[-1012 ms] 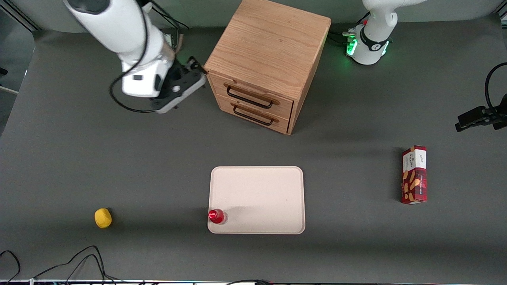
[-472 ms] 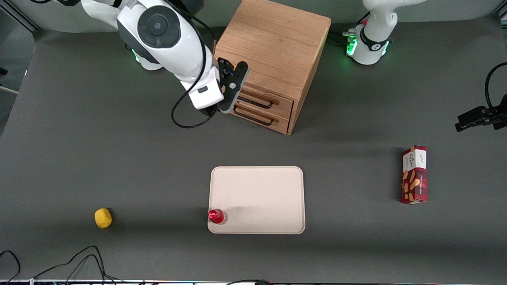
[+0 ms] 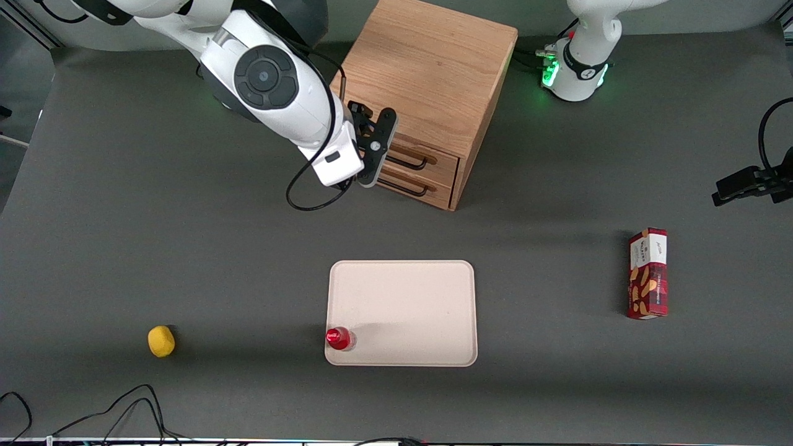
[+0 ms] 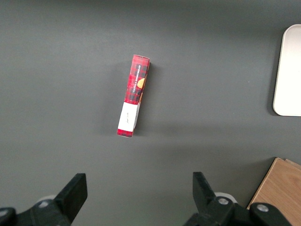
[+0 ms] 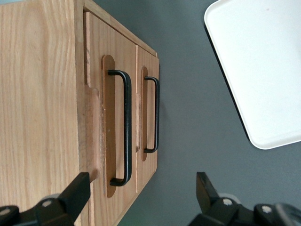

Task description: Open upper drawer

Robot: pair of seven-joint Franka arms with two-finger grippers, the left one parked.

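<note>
The wooden cabinet [image 3: 427, 68] stands at the back of the table with two drawers in its front. The upper drawer [image 3: 443, 162] with its thin black handle [image 3: 414, 165] is shut, and the lower drawer [image 3: 433, 193] under it is shut too. My right gripper [image 3: 379, 148] is open and empty, right in front of the drawer fronts at the end nearer the working arm. In the right wrist view the gripper [image 5: 141, 197] faces the upper drawer [image 5: 113, 94]. Its handle [image 5: 127, 127] lies beyond the spread fingers [image 5: 75, 193], untouched. The lower handle [image 5: 155, 115] is beside it.
A cream tray [image 3: 403, 313] lies nearer the front camera than the cabinet, with a red-capped bottle [image 3: 339, 338] at its corner. A yellow fruit [image 3: 161, 341] lies toward the working arm's end. A red snack box [image 3: 648, 272] lies toward the parked arm's end.
My gripper has swung from beside the cabinet to in front of the drawer fronts, now covering the near ends of both handles. The drawers have not moved.
</note>
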